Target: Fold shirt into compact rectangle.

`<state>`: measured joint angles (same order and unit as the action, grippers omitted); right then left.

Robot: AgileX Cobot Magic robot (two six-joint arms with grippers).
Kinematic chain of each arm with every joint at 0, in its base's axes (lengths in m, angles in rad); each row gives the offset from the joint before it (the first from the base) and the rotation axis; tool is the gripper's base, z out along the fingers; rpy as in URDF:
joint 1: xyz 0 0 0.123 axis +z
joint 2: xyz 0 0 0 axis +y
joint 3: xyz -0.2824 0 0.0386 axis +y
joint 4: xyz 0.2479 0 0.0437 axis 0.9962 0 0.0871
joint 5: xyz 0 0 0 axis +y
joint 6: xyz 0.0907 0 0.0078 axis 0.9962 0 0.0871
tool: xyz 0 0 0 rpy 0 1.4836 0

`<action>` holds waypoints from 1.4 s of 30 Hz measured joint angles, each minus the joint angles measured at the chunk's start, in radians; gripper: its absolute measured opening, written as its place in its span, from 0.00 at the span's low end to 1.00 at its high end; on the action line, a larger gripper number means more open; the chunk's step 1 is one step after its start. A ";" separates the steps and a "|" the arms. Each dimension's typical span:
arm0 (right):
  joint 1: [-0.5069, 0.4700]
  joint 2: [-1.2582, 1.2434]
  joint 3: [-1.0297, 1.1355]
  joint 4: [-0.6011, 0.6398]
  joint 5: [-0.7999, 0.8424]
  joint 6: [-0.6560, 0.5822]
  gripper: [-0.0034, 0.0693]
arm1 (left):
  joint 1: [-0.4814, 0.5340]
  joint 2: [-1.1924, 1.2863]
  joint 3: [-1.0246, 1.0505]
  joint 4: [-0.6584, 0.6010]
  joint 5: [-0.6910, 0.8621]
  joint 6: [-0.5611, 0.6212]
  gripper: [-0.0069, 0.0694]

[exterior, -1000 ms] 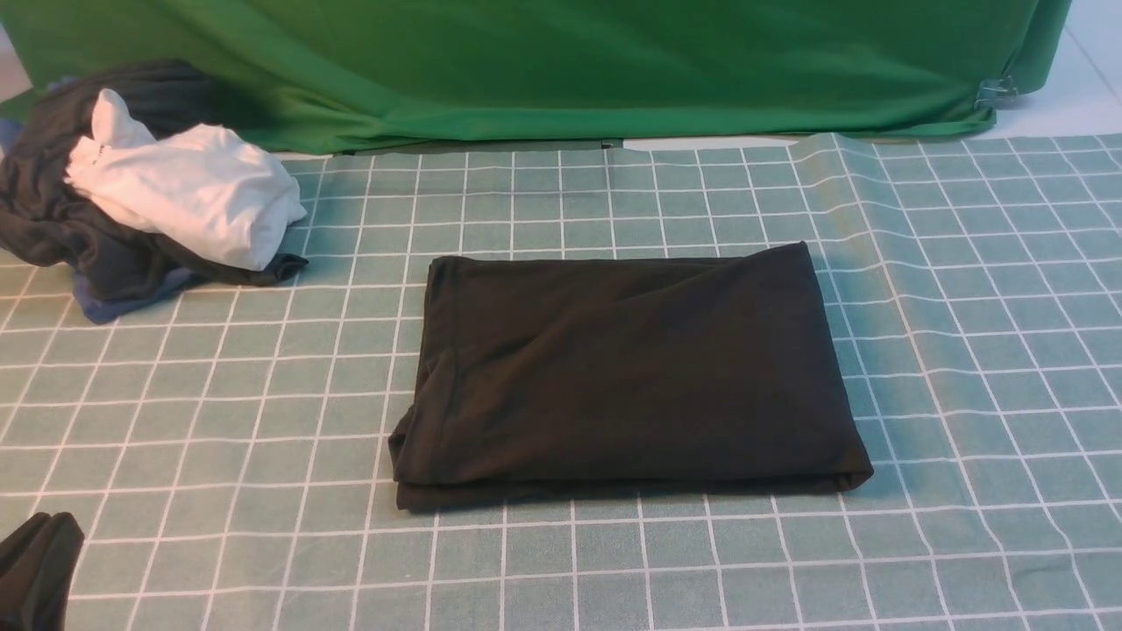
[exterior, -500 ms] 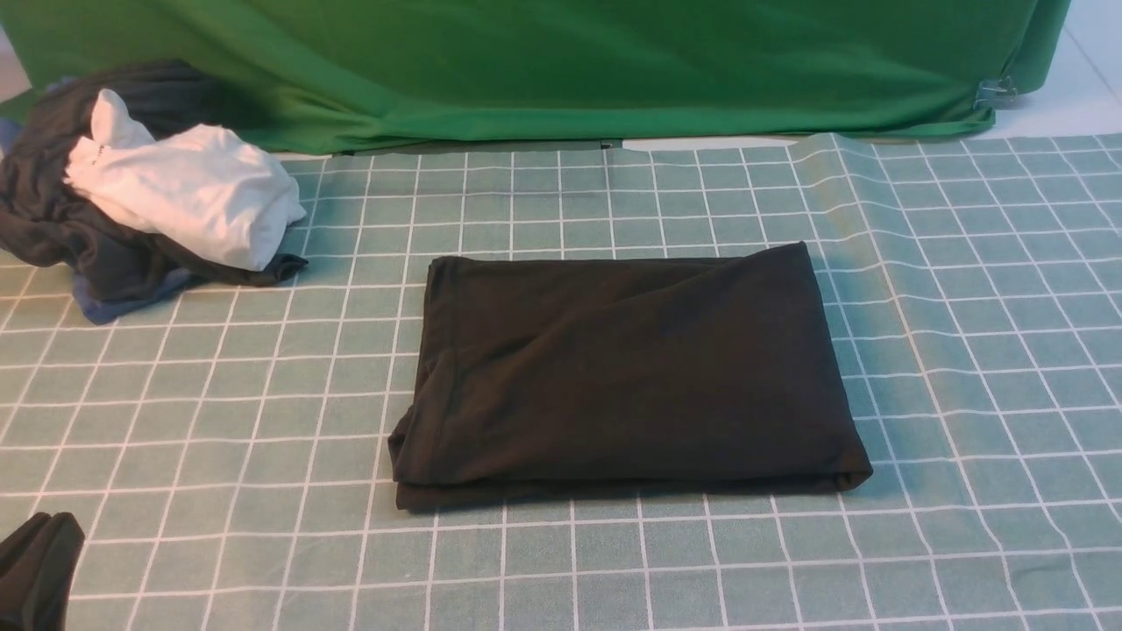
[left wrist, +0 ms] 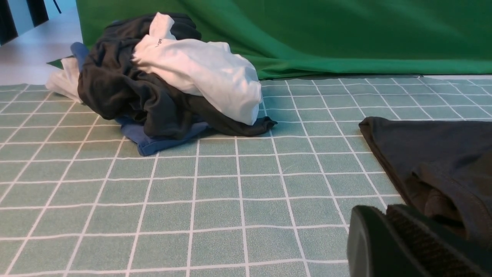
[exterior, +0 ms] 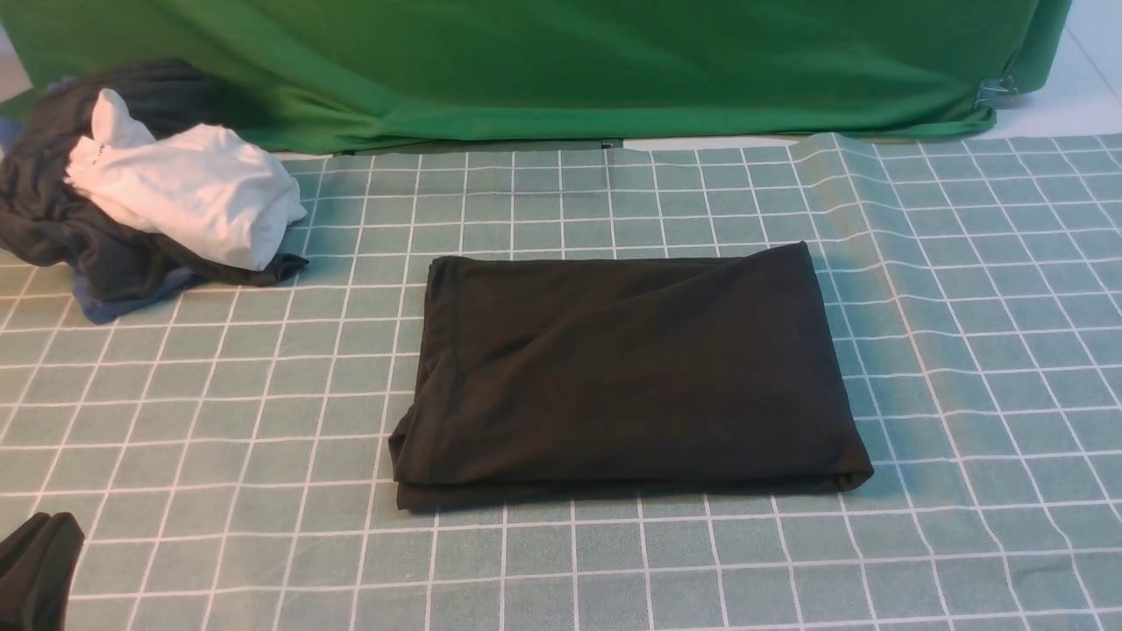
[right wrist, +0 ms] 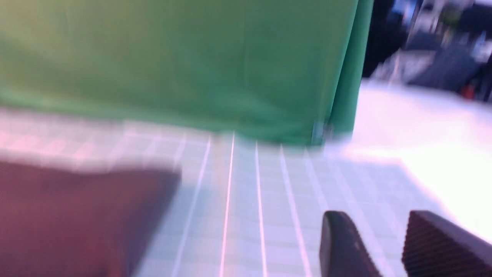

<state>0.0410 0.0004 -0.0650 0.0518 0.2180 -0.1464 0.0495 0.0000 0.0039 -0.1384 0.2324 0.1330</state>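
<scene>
A green backdrop cloth (exterior: 561, 70) hangs behind a table covered in a teal grid-patterned tablecloth (exterior: 219, 421).

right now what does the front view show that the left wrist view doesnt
Only the front view shows the whole folded shirt as a compact rectangle, including its right edge. Both views show the left end effector, shut. Both show the pile of white garment, dark garments and blue garment, the checked cloth and the green backdrop.

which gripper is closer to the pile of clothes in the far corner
Left. The left gripper, shut, sits at the near left edge, on the same side as the pile of clothes. The right gripper is beyond the black shirt's right side.
</scene>
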 joint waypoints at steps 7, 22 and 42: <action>-0.013 0.000 0.071 -0.001 0.028 -0.011 0.37 | 0.000 0.000 0.000 0.000 0.000 0.000 0.11; -0.020 0.000 0.071 -0.001 0.028 -0.013 0.37 | 0.000 0.000 0.000 0.000 0.000 0.000 0.11; -0.021 0.000 0.071 -0.001 0.028 -0.012 0.37 | 0.000 0.000 0.000 0.001 0.000 0.000 0.11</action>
<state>0.0205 0.0004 0.0061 0.0509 0.2457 -0.1580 0.0495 0.0000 0.0039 -0.1375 0.2324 0.1330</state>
